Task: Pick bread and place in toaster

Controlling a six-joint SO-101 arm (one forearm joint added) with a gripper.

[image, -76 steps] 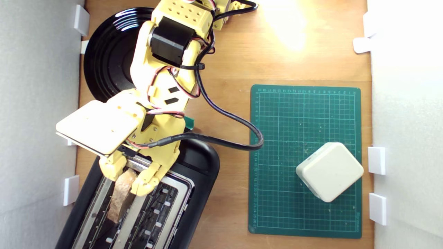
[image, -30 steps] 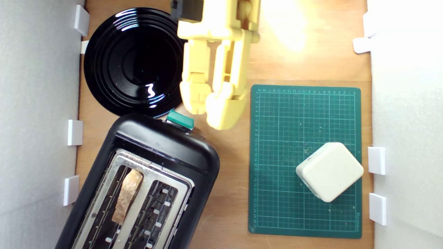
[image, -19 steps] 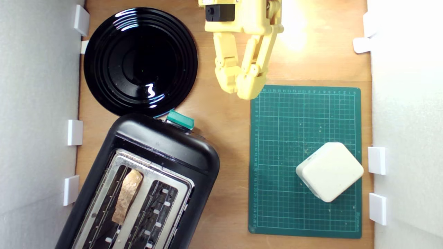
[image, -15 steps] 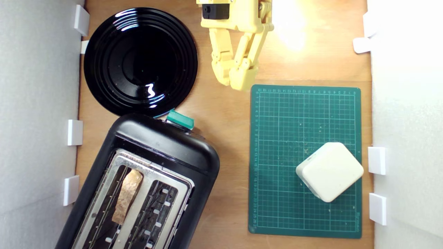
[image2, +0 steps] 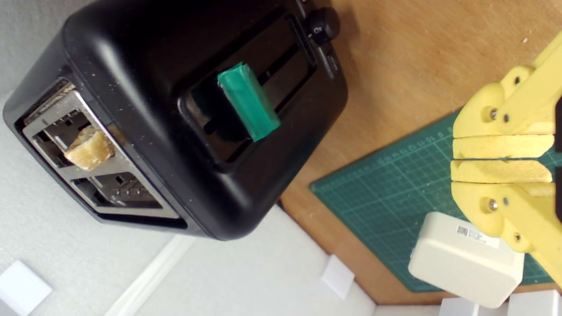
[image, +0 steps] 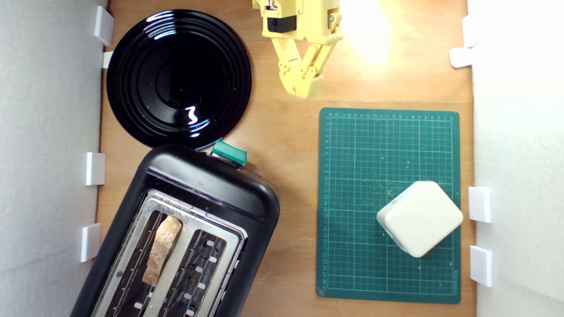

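— Pincer (image: 303, 90) first: where is it, and what does it grip?

— Yellow plastic, at twelve o'clock in the exterior view, above bare wood. Its fingers are pressed together on nothing; the wrist view shows only a thin seam between the two pads (image2: 500, 147).

— From the exterior view's left, then: what holds what?

— At ten o'clock lies a round, glossy black plate (image: 178, 79) with concentric ridges and nothing on it. At seven o'clock stands the toaster (image: 207, 185), smooth black plastic with rounded corners and a silvery metal top. The bread (image: 162, 248) stands on edge in the slot nearer the exterior view's left, brown crust upward; the other slot shows only its wire guides.

— And the lever?

— A green knob (image: 229, 152), a flat little bar on the toaster's end face, beside the plate's rim.

— Further right?

— A green cutting mat (image: 387, 145), gridded and speckled with crumbs, at four o'clock. On it sits a cream-white rounded-square block (image: 419, 218), matte, turned diamond-wise.
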